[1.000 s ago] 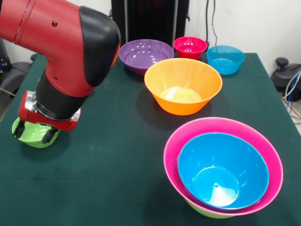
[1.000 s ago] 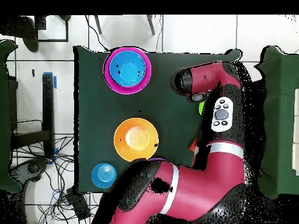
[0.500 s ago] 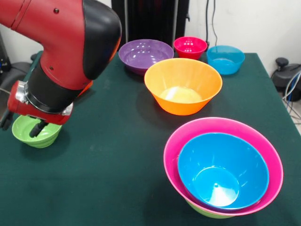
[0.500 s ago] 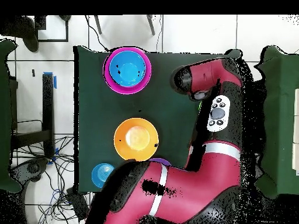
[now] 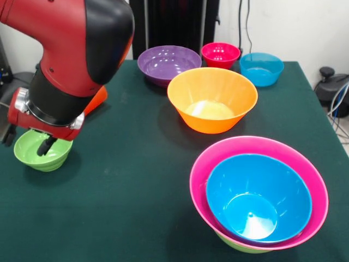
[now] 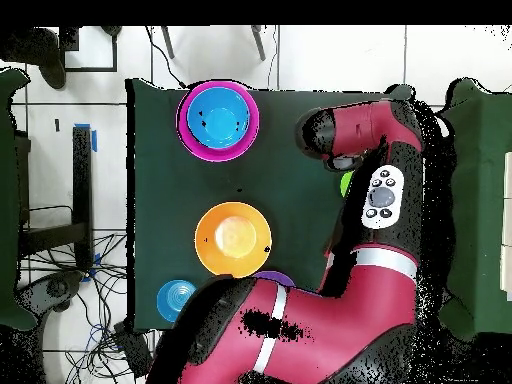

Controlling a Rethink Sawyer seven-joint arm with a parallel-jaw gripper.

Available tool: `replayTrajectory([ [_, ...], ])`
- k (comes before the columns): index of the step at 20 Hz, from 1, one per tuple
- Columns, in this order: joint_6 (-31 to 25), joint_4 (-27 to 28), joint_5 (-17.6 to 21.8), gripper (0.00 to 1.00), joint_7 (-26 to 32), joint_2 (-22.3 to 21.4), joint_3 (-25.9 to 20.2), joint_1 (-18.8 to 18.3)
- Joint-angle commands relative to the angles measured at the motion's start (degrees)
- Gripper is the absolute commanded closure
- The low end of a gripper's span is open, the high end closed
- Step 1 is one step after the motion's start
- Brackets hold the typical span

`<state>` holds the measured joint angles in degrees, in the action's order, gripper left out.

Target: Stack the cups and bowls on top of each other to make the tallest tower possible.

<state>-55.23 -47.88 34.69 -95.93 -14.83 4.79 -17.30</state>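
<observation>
Now I see my pincer [image 5: 26, 141] spread apart over the small green bowl [image 5: 39, 152], neither finger [image 5: 44, 146] inside it, on the worktop [image 5: 125, 180].

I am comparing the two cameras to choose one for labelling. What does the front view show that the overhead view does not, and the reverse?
Only the front view shows the gripper with open fingers above the small green bowl, plus the magenta-red bowl.

Only the overhead view shows the arm's button panel and the tiled floor around the table.

Both show the large orange bowl, the pink bowl with a blue bowl nested inside, and the small blue bowl.
</observation>
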Motion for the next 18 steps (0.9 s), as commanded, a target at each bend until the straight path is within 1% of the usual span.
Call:
replayTrajectory([
  [1, -3.5, -7.5, -6.1, 0.0, -12.9, -1.8, -1.7, 1.6],
  [6, -2.4, -10.4, -10.7, 0.0, -14.7, -1.9, -1.4, 1.8],
  [11, -1.8, -11.9, -13.9, 0.0, -16.4, -1.8, -0.7, 2.0],
  [15, -0.6, -11.8, -14.8, 0.0, -17.3, -0.9, 0.2, 2.5],
  [18, 1.2, -13.2, -14.9, 0.0, -18.0, -0.6, 0.7, 2.9],
])
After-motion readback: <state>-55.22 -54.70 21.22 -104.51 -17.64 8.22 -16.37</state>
